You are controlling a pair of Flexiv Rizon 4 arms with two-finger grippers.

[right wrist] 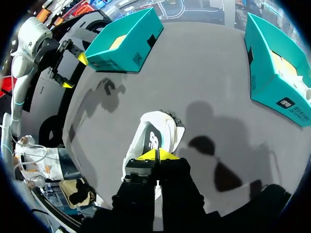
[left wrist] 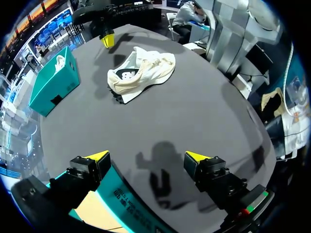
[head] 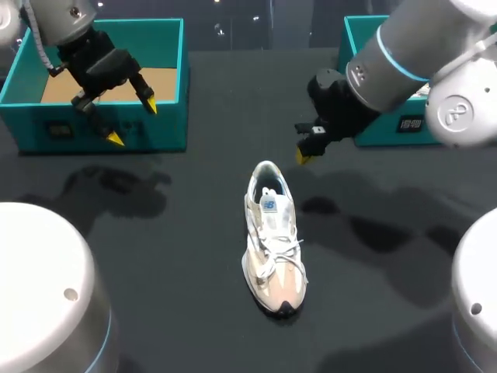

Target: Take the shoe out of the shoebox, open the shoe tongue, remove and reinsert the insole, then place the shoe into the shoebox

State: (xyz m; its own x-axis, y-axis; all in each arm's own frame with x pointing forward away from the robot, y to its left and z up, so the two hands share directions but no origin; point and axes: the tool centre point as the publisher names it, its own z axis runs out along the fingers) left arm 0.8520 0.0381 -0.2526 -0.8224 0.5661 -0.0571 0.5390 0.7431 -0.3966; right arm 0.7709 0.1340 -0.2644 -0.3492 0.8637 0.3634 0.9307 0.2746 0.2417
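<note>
One shoe [head: 273, 241] lies nearest, on its sole on the table [head: 155, 256], a matte black surface, with its toe at 6 o'clock and heel at 12. It is a slim low trainer of pale mesh and cream suede-looking panels, with white laces [head: 279, 252] crossed over the tongue and a dark rubbery toe tip. It is outside both boxes and well apart from each

Beyond it, at 1 o'clock from the heel, hangs the right gripper [head: 303, 155], black and blocky. It is above the table, near the shoe but not touching it. Its two yellow wedge tips are pressed together with nothing between them, which the right wrist view shows plainly

Farther off, at 10 o'clock, the left gripper [head: 132, 121] hangs over the front wall of the left box [head: 169, 124]. Its two pointed yellow tips are spread wide and hold nothing

Farthest are the two boxes, both of teal card, rectangular and open on top. The left box, at 10 to 11 o'clock, has a plain brown card floor. The right box [head: 377, 134], at 1 to 2 o'clock, is partly hidden by the right arm [head: 404, 54], a smooth grey tube with a light blue ring. Something pale lies in this box, too unclear to name

Count: one shoe, two boxes, two grippers, four yellow tips
</note>
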